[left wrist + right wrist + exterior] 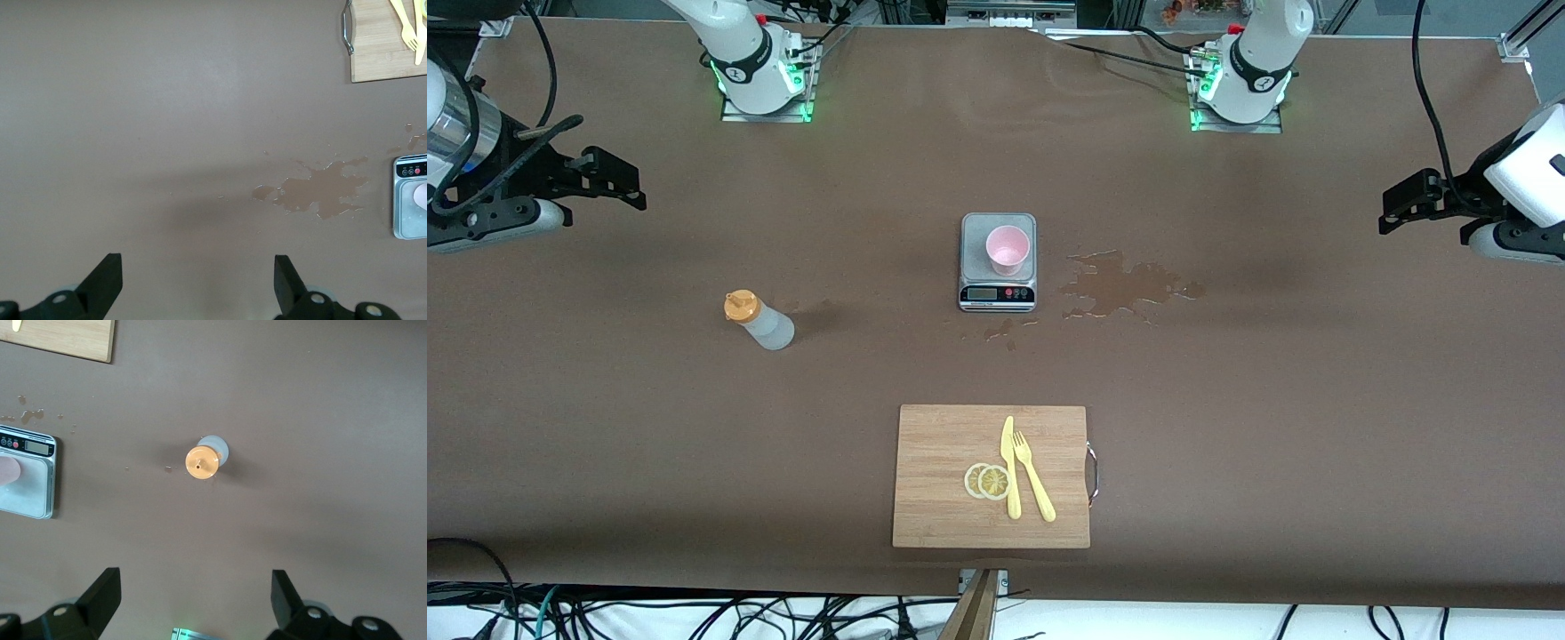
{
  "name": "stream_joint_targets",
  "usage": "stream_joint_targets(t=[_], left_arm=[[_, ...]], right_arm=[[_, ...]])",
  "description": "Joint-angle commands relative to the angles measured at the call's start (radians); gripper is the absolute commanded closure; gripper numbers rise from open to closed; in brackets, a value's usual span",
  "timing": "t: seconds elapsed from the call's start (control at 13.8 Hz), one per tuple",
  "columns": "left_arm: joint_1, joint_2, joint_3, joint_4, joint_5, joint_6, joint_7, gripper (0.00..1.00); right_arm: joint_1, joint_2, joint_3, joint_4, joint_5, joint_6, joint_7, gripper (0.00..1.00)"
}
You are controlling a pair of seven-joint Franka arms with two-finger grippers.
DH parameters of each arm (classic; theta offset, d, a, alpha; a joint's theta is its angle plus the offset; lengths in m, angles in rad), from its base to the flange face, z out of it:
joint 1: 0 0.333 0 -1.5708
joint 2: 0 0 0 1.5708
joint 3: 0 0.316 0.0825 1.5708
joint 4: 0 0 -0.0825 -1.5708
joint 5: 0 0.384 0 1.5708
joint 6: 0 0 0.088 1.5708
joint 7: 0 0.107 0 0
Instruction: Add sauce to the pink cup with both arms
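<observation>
The sauce bottle [759, 322], whitish with an orange cap, stands upright on the brown table toward the right arm's end. It also shows in the right wrist view [203, 461]. The pink cup [1008, 249] stands on a grey kitchen scale [998, 298] at mid-table. It is cut off at the edge of both wrist views [421, 197] [8, 468]. My right gripper [609, 178] [195, 577] hangs open and empty over the right arm's end of the table, apart from the bottle. My left gripper [1405, 200] [198, 260] hangs open and empty over the left arm's end.
A wet spill [1120, 284] lies beside the scale toward the left arm's end, with small drops nearer the front camera. A wooden cutting board [934, 524] with a yellow knife [1010, 471], a fork [1033, 480] and lemon slices [987, 481] lies near the front edge.
</observation>
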Motion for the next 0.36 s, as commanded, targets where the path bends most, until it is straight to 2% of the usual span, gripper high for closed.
stream_joint_targets(t=[0.0, 0.29], left_arm=[[-0.004, -0.001, -0.003, 0.003, 0.005, -0.012, -0.015, 0.0], [-0.004, -0.001, -0.003, 0.003, 0.005, -0.012, -0.015, 0.0]], right_arm=[[0.011, -0.009, -0.007, 0.014, -0.024, -0.013, 0.002, 0.0], [0.007, -0.011, -0.015, 0.014, -0.027, -0.02, 0.0, 0.0]])
